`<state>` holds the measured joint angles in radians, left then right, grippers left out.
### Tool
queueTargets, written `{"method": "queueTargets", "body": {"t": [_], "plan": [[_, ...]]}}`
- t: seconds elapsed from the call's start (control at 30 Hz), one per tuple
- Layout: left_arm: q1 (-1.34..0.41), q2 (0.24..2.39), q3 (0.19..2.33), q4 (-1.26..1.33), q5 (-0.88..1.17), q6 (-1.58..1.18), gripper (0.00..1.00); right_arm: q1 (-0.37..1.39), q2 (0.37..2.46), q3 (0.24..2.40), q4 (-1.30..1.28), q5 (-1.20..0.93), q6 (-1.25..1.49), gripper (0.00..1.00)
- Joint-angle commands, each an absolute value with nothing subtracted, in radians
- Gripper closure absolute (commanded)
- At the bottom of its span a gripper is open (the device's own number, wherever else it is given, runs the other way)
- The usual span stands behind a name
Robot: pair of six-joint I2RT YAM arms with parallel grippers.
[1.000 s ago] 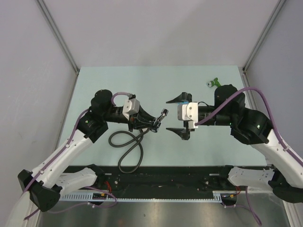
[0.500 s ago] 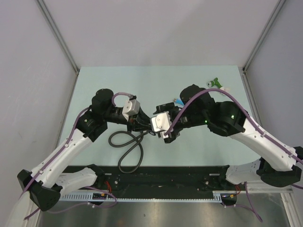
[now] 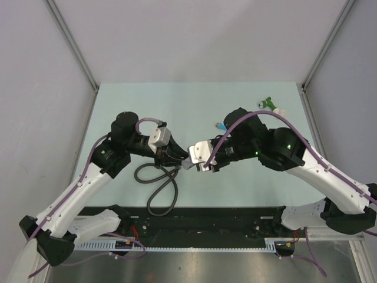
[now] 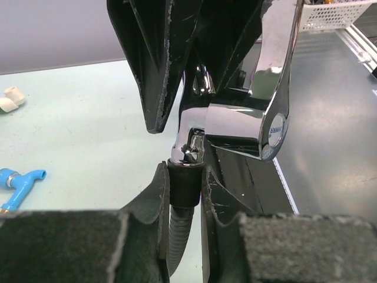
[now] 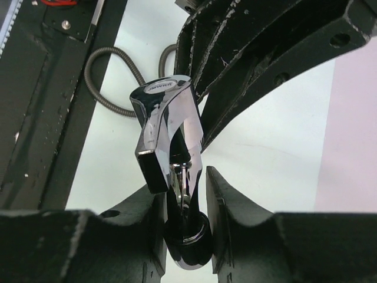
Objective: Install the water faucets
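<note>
The chrome water faucet [image 4: 235, 121] sits on the black end nut [image 4: 185, 184] of the grey ribbed hose [image 3: 158, 191]. My left gripper [image 4: 184, 172] is shut on that nut, with the hose hanging below it. From the opposite side my right gripper [image 5: 184, 180] has its fingers on both sides of the faucet [image 5: 168, 132], pressed against its round base. In the top view the two grippers, left [image 3: 180, 158] and right [image 3: 191, 162], meet nose to nose above the middle of the table, and the faucet is mostly hidden between them.
A blue fitting [image 3: 220, 125] lies on the pale green table [image 3: 147, 106] behind the right arm. A green-handled piece [image 3: 268, 102] and a white elbow [image 3: 280, 111] lie at the back right. The hose loops toward the black front rail [image 3: 200, 215].
My right arm swung left to the faucet held by the left gripper, and its wide-open jaws closed around the faucet. The left gripper shifted slightly and kept its hold.
</note>
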<state>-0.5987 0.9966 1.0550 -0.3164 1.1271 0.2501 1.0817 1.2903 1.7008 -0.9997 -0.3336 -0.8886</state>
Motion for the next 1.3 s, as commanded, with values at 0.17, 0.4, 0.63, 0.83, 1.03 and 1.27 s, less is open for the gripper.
{"method": "queueTargets", "body": {"t": [0.17, 0.4, 0.63, 0.83, 1.03, 1.27], "plan": [[-0.598, 0.893, 1.016, -0.060, 0.878, 0.167, 1.00, 1.036, 1.282, 1.629, -0.628, -0.408, -0.528, 1.00], [-0.629, 0.836, 0.965, -0.012, 0.637, 0.193, 1.00, 0.962, 1.304, 1.603, -0.453, -0.385, -0.178, 1.00], [-0.764, 0.801, 0.928, -0.009, 0.329, 0.302, 1.00, 0.930, 1.345, 1.626, -0.437, -0.370, 0.018, 1.00], [-0.928, 0.782, 0.885, 0.055, 0.004, 0.422, 1.00, 0.913, 1.356, 1.632, -0.426, -0.367, 0.135, 1.00], [-1.081, 0.808, 0.835, 0.216, -0.305, 0.475, 1.00, 0.919, 1.359, 1.629, -0.449, -0.282, 0.186, 1.00], [-1.233, 0.919, 0.828, 0.380, -0.632, 0.557, 0.81, 0.919, 1.333, 1.591, -0.433, -0.169, 0.207, 1.00]]}}
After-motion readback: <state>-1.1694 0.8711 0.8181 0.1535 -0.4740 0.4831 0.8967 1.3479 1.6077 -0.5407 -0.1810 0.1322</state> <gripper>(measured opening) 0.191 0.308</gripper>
